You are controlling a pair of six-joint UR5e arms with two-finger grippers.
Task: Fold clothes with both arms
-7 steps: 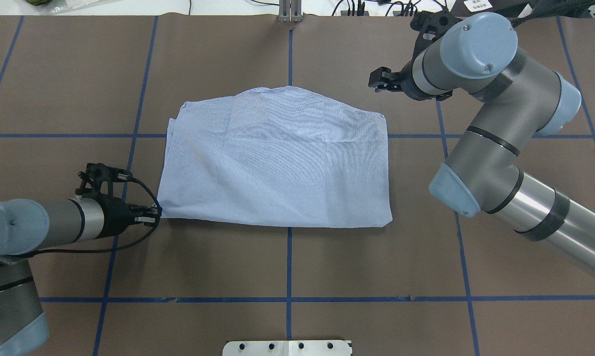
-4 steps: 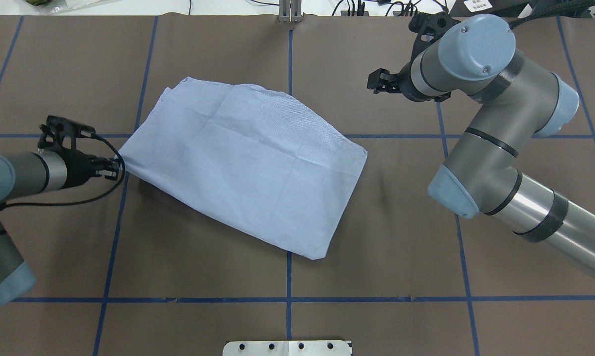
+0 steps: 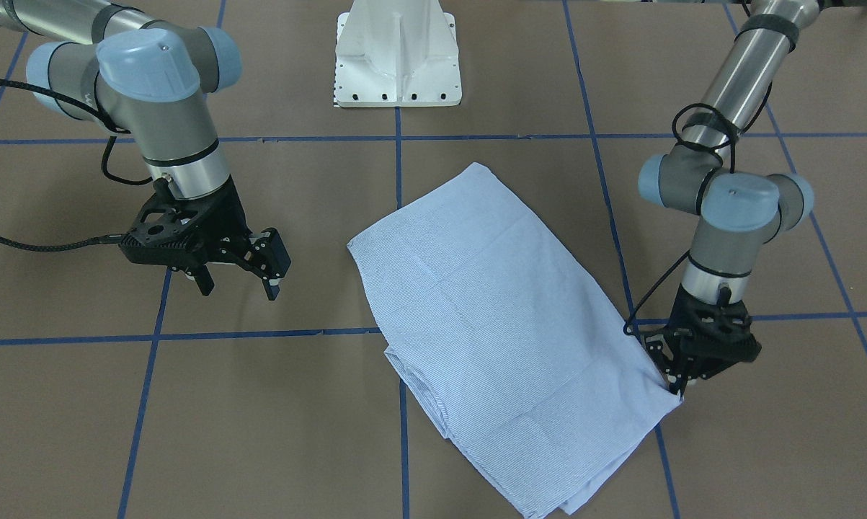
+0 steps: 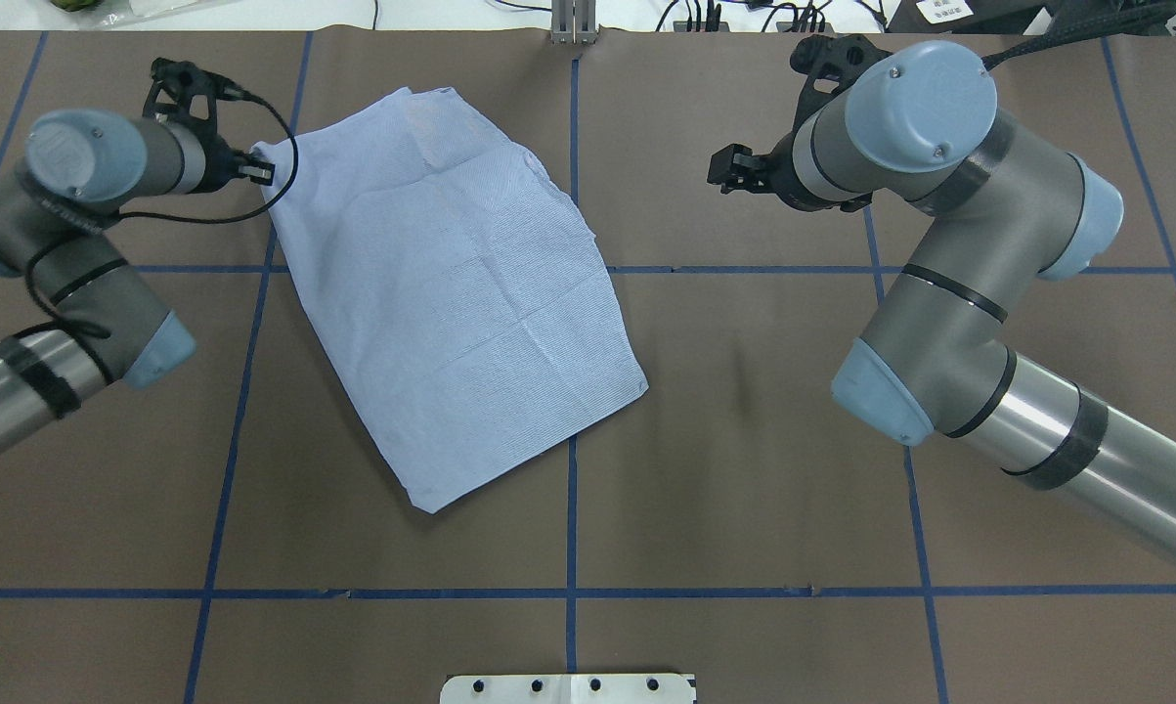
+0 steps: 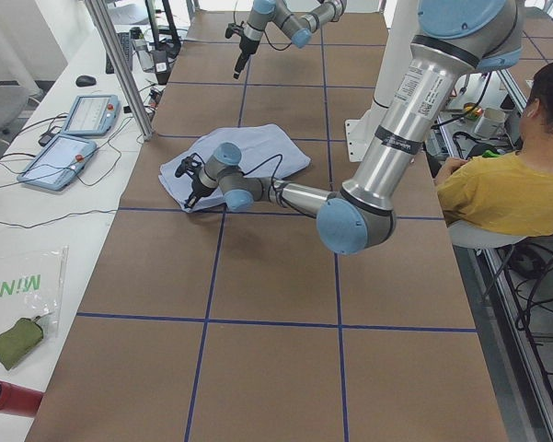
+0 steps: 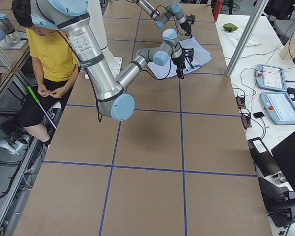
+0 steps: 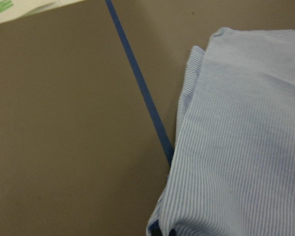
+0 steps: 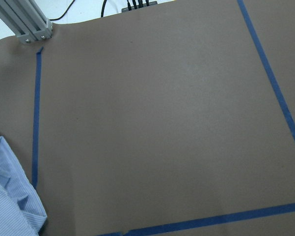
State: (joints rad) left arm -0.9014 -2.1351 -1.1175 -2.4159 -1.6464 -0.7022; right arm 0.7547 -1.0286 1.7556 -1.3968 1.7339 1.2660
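bench (image 4: 744, 440): brown paper cover; blue tape lines (image 4: 571, 508) make a grid on it.
white pedestal (image 3: 398, 54): at the middle of the bench's robot-side edge.
person (image 6: 46, 49): yellow shirt, seated beside that same edge.
screen pendants (image 5: 59, 158): two, on a white surface beyond the opposite edge.
aluminium post (image 5: 120, 64): upright, near the pendants.
green pouch (image 5: 17, 338): on the white surface, near a red cylinder (image 5: 5, 398).

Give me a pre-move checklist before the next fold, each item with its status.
1. Left gripper shut on a corner of the shirt: ok.
2. Right gripper open, empty, apart from the shirt: ok.
3. Shirt square with the blue tape lines: not ok, it lies diagonally.
4. Layer edges aligned: not ok, one edge sticks out beneath in the left wrist view.
5. All layers caught in that grip: cannot tell.
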